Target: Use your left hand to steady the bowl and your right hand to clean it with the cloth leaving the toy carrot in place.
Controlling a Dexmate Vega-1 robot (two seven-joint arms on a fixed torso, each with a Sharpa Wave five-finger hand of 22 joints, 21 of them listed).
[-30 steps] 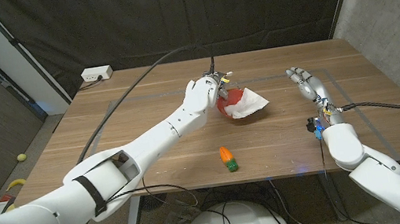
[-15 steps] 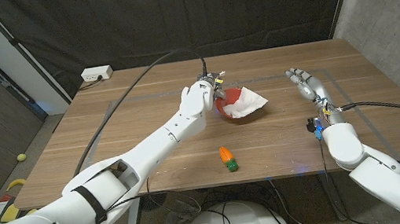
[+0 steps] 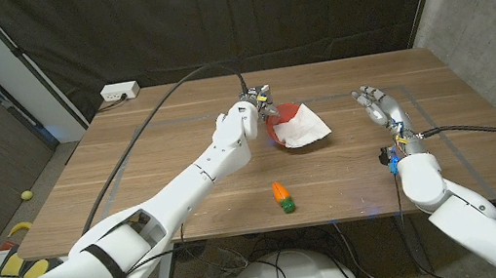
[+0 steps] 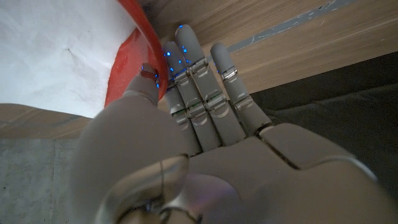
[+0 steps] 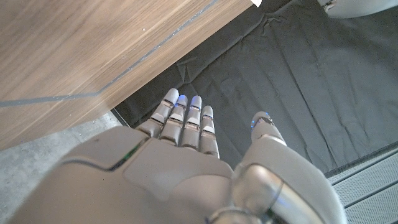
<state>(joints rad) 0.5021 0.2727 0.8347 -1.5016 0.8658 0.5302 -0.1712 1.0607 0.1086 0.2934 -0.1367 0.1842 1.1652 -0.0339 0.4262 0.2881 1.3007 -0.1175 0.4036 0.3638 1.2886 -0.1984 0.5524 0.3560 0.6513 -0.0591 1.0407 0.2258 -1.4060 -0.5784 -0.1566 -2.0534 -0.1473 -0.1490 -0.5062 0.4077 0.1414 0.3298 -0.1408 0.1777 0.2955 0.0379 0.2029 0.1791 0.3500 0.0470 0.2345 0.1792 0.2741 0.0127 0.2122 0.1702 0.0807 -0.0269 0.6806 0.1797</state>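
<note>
Dark curtain behind wooden table (image 3: 185, 178). One red bowl (image 3: 281, 121) near far middle, one white cloth (image 3: 304, 129) draped inside it. Left hand (image 3: 243, 118) against bowl's left rim, fingers straight, thumb by rim; grip uncertain. Right hand (image 3: 377, 102) fingers apart, holding nothing, well right of bowl; cloth lies to its left. One toy carrot (image 3: 281, 196) near front edge, long axis roughly front-to-back, apart from both.

Left hand (image 3: 247, 117) rose slightly, red bowl (image 3: 286, 125) staying nearly in place, white cloth (image 3: 303, 129) still inside
</note>
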